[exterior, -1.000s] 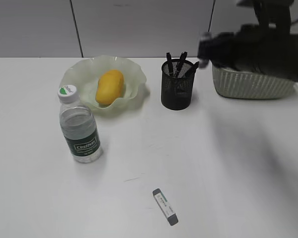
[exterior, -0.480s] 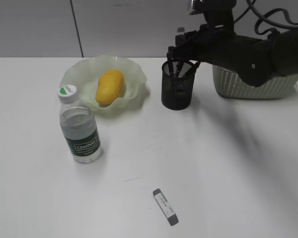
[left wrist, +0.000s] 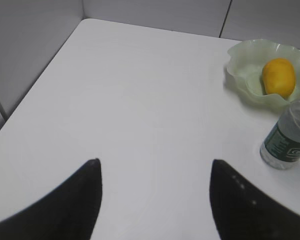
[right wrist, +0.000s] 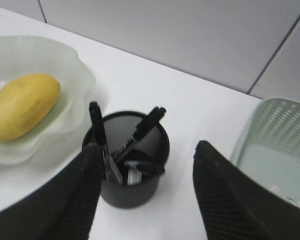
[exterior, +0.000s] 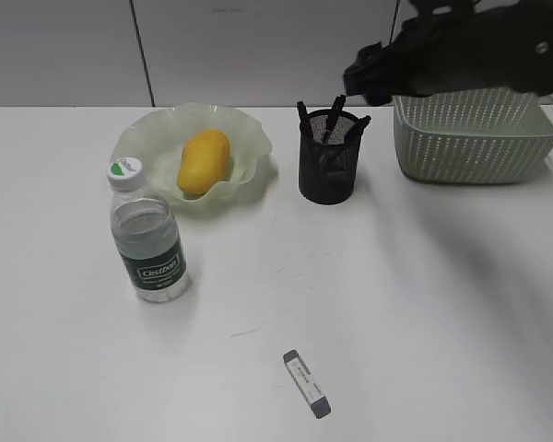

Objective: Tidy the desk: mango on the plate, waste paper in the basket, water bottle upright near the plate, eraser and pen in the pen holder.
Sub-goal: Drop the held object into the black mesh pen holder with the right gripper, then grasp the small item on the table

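On the desk (exterior: 396, 304) most of the tidying looked done: the mango (exterior: 204, 161) lay in the plate (exterior: 138, 138), the water bottle (exterior: 147, 238) stood upright just beside it, and pens (right wrist: 142, 127) stood in the pen holder (exterior: 328, 158). Only the eraser (exterior: 306, 383) lay loose, well apart toward the near edge. Waste paper could not be made out; a pale scrap showed in the basket (exterior: 475, 138). The right gripper (right wrist: 145, 195) hung above the holder, jaws parted and empty; the left gripper (left wrist: 155, 195) was likewise spread over bare tabletop.

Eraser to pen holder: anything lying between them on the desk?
Nothing. In the exterior view the desk is bare between the eraser and the pen holder; bottle and plate sit off left.
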Robot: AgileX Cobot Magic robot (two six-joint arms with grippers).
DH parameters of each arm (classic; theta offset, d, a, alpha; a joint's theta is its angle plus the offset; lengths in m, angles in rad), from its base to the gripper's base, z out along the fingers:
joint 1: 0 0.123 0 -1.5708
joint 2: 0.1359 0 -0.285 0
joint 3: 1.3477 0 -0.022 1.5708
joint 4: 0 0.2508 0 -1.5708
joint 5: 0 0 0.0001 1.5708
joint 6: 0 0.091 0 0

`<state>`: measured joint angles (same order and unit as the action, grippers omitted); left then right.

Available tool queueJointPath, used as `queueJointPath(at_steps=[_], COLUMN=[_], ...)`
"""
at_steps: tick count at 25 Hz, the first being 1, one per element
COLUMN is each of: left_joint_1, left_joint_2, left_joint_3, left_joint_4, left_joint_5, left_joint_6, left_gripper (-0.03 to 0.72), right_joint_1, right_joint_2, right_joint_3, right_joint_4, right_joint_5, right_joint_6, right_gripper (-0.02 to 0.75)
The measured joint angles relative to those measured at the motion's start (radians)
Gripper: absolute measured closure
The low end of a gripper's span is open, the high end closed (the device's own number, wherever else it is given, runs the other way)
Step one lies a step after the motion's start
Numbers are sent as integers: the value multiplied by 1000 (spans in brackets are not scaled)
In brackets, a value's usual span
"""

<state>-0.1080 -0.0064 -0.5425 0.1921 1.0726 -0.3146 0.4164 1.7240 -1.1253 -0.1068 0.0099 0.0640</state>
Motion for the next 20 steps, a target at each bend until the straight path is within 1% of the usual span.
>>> queueJointPath(at_steps=[2,4,8,10,13,16,20], left_joint_1=[0,0,0,0,0,1,1], left_joint_2=[0,0,0,0,0,0,0], left_joint_3=[0,0,0,0,0,0,0], left_joint_4=[0,0,-2,-6,-7,-8,-8], left_joint_5=[0,0,0,0,0,0,0], left_joint_6=[0,0,0,0,0,0,0], left_gripper=[183,183,185,190,209,228,244], right_joint_1=[0,0,0,0,0,0,0], right_joint_2=[-145,-297,-632,-792,-1057,-1272,-1532], right_joint_3=[61,163,365,442,518,550,577], right_joint_4=[-44,-72,-89,-88,-55,2,46], right_joint_5=[129,253,554,698,856,957,987], right_joint_6=[-2,-2,-2,-2,-2,-2,-4], right_gripper=[323,349,361,364,364,350,311])
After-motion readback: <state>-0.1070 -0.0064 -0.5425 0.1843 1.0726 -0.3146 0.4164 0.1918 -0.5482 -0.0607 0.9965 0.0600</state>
